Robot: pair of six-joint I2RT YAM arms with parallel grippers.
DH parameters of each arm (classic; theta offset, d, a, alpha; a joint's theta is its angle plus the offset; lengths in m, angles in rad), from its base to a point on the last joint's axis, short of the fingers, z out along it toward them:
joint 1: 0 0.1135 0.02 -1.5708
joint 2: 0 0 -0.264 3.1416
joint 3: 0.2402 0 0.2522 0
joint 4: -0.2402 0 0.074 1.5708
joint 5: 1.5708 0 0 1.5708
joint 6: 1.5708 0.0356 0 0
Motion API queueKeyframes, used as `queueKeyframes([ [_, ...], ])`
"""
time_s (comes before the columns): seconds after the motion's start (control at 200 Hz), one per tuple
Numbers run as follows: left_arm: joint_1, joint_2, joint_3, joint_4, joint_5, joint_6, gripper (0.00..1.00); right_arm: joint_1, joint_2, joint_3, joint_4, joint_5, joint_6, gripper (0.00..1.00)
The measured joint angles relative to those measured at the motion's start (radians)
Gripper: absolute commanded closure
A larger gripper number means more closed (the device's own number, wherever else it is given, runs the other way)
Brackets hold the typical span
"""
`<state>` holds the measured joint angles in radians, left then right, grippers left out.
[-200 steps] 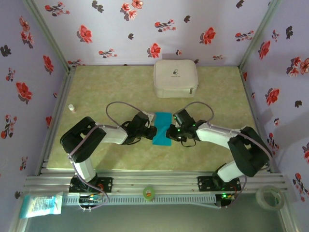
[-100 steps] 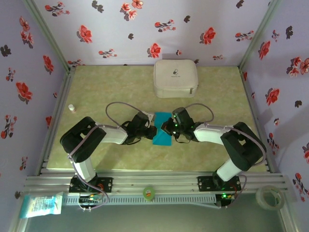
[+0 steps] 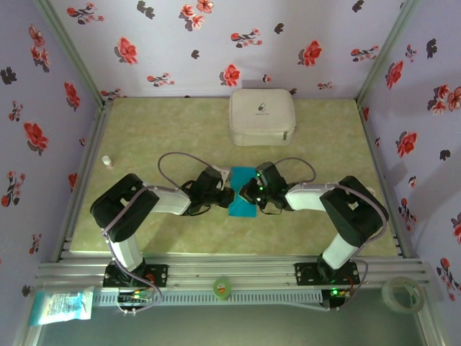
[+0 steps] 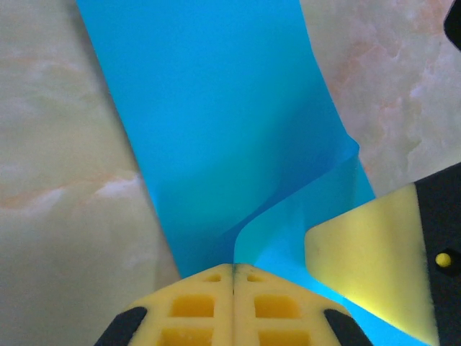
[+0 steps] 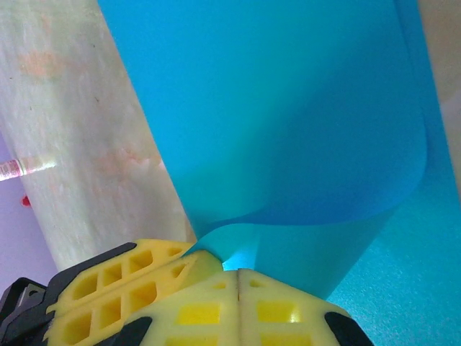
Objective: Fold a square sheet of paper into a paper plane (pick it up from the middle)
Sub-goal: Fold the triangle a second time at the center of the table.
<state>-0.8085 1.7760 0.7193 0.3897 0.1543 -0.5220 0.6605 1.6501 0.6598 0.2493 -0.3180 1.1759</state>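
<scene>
On the desk (image 3: 158, 130), at its middle, left jaws and right jaws meet tip to tip; each pair is pressed together, the left pair pinching a raised curl of the square sheet of paper (image 3: 242, 207), which lies between them; farther back, well apart, sits a white case (image 3: 262, 117).

The square sheet of paper (image 3: 242, 209) is bright blue, the case (image 3: 261, 117) white, the walls (image 3: 180, 43) purple (with red flowers).

Small enclosed robot-lab test booth: floral-papered walls (image 3: 180, 43), aluminium frame rail (image 3: 238, 271), marble-look tabletop (image 3: 158, 130).
</scene>
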Motion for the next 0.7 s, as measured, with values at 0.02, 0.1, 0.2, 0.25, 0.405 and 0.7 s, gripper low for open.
queueKeyframes([
  [0.02,0.000,0.000,0.000,0.000,0.001,0.000,1.00,0.000,0.000,0.000,-0.001,0.000,0.000,1.00],
  [0.1,0.002,0.001,0.000,0.000,0.004,0.000,1.00,0.000,0.000,-0.011,0.007,0.006,0.008,1.00],
  [0.2,0.002,0.005,0.003,0.002,0.008,0.000,1.00,0.000,0.001,-0.054,0.034,0.019,0.029,1.00],
  [0.25,0.002,0.006,0.006,0.001,0.009,0.000,1.00,0.000,0.002,-0.067,0.063,0.019,0.040,1.00],
  [0.405,0.002,0.008,0.011,-0.005,0.015,0.000,1.00,0.000,0.001,-0.083,0.098,0.022,0.067,0.96],
  [0.7,0.002,0.012,0.019,-0.013,0.023,0.001,1.00,-0.027,-0.078,-0.025,-0.047,0.060,0.032,0.98],
])
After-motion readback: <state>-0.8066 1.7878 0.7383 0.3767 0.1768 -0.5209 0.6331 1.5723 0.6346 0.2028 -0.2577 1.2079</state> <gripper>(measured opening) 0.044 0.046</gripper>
